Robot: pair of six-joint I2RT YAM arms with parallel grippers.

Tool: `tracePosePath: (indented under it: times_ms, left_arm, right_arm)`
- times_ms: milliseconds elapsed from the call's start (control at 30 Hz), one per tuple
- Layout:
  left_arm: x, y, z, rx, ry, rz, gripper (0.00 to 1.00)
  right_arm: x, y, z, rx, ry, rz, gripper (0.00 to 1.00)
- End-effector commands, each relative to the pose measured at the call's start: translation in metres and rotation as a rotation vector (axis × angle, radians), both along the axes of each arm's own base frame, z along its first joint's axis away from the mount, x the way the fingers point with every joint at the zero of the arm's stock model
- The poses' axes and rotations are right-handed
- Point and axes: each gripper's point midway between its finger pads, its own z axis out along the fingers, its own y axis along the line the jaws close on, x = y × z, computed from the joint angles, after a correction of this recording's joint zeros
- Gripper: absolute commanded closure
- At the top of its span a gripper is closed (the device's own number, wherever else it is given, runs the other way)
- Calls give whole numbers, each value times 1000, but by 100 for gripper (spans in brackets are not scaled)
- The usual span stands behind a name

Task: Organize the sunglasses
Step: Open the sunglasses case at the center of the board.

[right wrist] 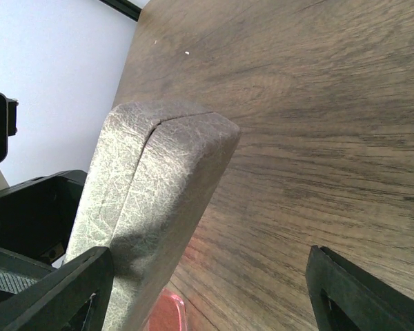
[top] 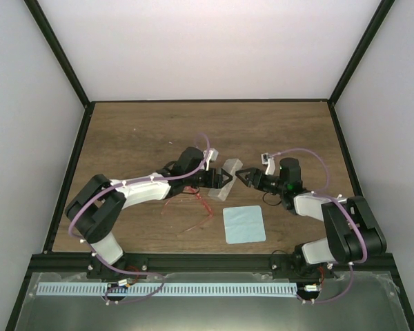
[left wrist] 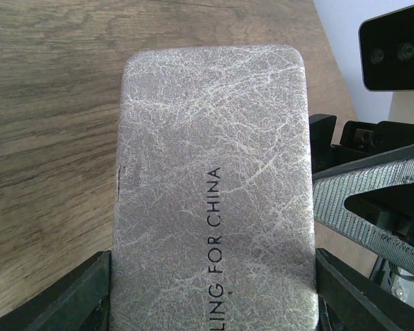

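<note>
One wooden table (top: 193,131), white walls (top: 214,48)

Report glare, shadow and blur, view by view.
Top external: back wall washed out, sunglasses only faint thin lines. Left wrist: case sharp, lettering legible. Right wrist: shadow on the case's lower side, red blur at the bottom edge.

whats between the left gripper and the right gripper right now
The grey case: the left gripper clamps it, and the right gripper, open, faces its other side. The top view shows this.
</note>
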Motion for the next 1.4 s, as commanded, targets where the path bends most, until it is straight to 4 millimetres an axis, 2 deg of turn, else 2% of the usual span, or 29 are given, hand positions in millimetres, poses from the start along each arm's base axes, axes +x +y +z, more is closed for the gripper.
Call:
tracePosePath:
  times_ms: [0,167,300,500,667,800,967,1200,1367]
  left_arm:
    - [-3,-13,26,-108,-31,-52,41]
    - [-5,-12,33,-122,-46,-58,42]
    - [-6,-11,45,-144,-69,-62,41]
    - [-7,-9,51,-155,-84,-61,42]
    - [-8,-10,47,-156,-75,-65,42]
    - [-5,-11,37,-136,-66,-56,42]
    - [-3,-12,32,-128,-63,-52,42]
    - [-5,-13,38,-139,-74,-65,42]
    - [-7,-12,43,-146,-85,-67,42]
  right_arm:
    - [7,0,1,-13,-4,1,21]
    - [9,-1,-9,-27,34,-3,21]
    - [12,-5,-25,-69,91,-28,20]
    - [15,-7,-35,-93,122,-39,20]
    - [15,-5,-29,-79,102,-29,20]
    - [11,0,-10,-37,39,2,20]
    - [4,7,8,-7,-36,40,12]
    - [3,20,7,-19,-37,89,9]
    - [5,22,-4,-58,-7,83,9]
